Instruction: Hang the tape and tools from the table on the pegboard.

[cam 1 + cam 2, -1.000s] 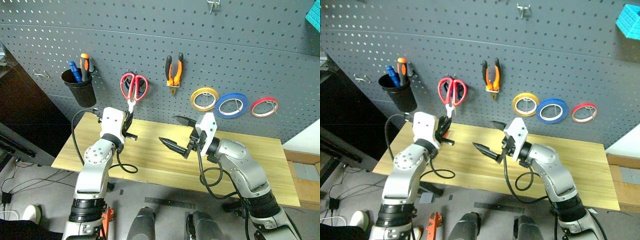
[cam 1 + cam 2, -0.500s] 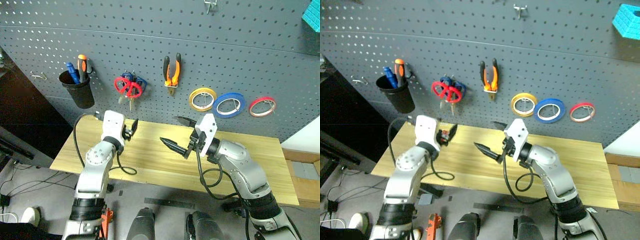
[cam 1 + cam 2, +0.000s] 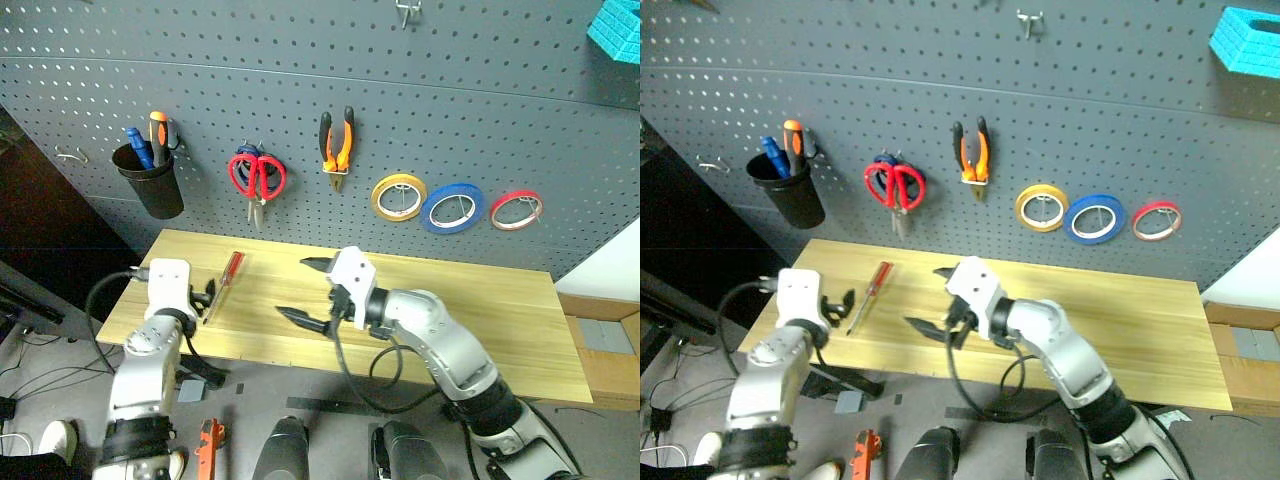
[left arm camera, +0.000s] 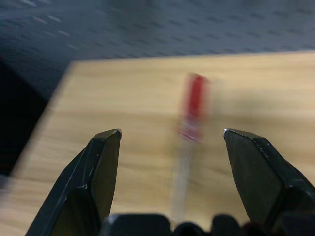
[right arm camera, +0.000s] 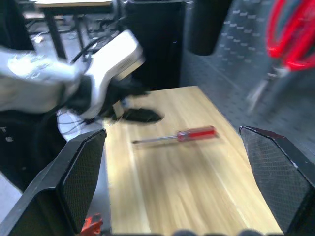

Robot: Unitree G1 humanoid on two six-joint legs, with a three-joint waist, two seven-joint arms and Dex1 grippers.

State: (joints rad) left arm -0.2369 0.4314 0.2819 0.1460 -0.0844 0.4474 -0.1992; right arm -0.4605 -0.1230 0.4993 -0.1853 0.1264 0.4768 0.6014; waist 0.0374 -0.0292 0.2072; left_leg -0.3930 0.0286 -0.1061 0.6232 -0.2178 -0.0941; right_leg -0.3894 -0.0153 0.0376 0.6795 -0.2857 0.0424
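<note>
Your left tool (image 3: 208, 296): fingers apart, empty, low over bench (image 3: 480, 320) near its left end. Red-handled screwdriver (image 3: 224, 281) lay flat on bench just ahead of that tool, long axis running toward pegboard (image 3: 480, 130), handle at far end, shaft tip nearest fingers. Your right tool (image 3: 305, 290): fingers wide apart, empty, farther from screwdriver. Judgement: left arm better placed for pickup.

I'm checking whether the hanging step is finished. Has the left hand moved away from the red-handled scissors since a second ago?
Yes. The left hand has dropped from the red-handled scissors on the pegboard to the table's left end, beside the red-handled screwdriver.
</note>
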